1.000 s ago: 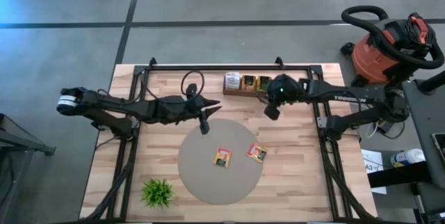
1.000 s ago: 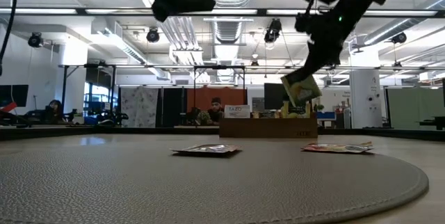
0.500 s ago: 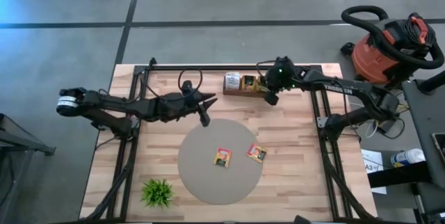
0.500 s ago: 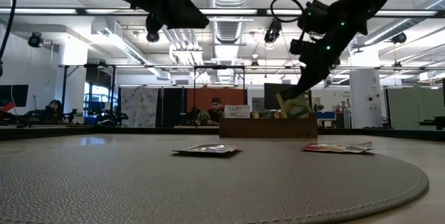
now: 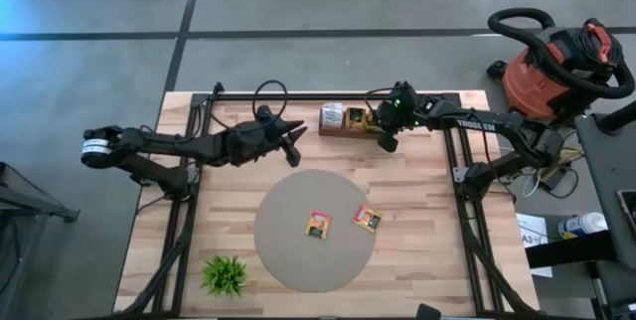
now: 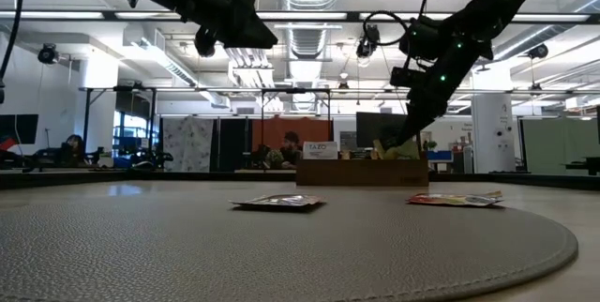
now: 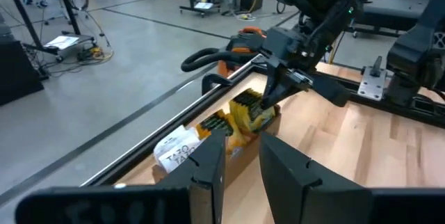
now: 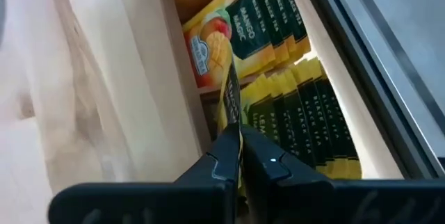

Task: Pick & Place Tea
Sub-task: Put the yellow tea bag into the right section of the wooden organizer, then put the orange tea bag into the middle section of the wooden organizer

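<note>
Your right gripper (image 5: 382, 137) sits at the wooden tea box (image 5: 350, 129) at the table's twelve o'clock edge, fingers pinched tight on one yellow sachet (image 8: 231, 106) held edge-on, right over the rows of yellow-green sachets (image 8: 306, 126) packed in the box. You can see that pinch clearly from the right wrist view. Your left gripper (image 5: 295, 144) hovers at about twelve o'clock from the round grey mat (image 5: 288, 250), well above the table, fingers partly apart and holding nothing. On the mat you have two sachets lying flat: one yellow near its centre, and one orange (image 5: 368, 219) at its three o'clock edge.
</note>
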{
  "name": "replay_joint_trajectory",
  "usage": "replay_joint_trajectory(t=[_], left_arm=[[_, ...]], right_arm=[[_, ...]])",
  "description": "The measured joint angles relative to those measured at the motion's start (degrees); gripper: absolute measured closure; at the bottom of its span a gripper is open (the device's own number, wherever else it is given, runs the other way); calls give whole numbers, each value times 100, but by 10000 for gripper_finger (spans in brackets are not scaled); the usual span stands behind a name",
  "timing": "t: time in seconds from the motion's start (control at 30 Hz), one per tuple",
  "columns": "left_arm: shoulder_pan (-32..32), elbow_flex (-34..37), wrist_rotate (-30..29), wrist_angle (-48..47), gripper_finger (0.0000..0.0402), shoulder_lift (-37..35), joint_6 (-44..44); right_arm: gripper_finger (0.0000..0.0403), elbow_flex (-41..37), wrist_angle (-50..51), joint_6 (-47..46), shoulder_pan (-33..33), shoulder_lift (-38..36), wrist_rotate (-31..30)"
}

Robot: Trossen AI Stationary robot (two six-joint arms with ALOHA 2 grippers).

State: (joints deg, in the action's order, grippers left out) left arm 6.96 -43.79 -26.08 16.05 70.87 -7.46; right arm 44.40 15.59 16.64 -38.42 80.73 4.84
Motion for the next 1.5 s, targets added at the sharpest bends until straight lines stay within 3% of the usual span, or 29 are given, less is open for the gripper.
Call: replay_joint_trajectory(t=[0.57,0.8,1.13,1.33,1.5], left_arm=[[41,-4,2,-96,319,-2,-1],[141,-4,1,-208,319,-5,-20],[208,-4,2,-206,319,-7,-57],[194,-4,90,-559,319,-9,-446],[133,-4,790,-973,319,-33,-1129]], right_arm=[[391,-185,77,245,-142,-47,19],[345,-265,292,438,-142,-278,-67],[269,-260,779,764,-136,-949,-654],[250,39,1125,-465,382,-1303,-471],[248,294,1734,-1577,1335,-1315,-129]])
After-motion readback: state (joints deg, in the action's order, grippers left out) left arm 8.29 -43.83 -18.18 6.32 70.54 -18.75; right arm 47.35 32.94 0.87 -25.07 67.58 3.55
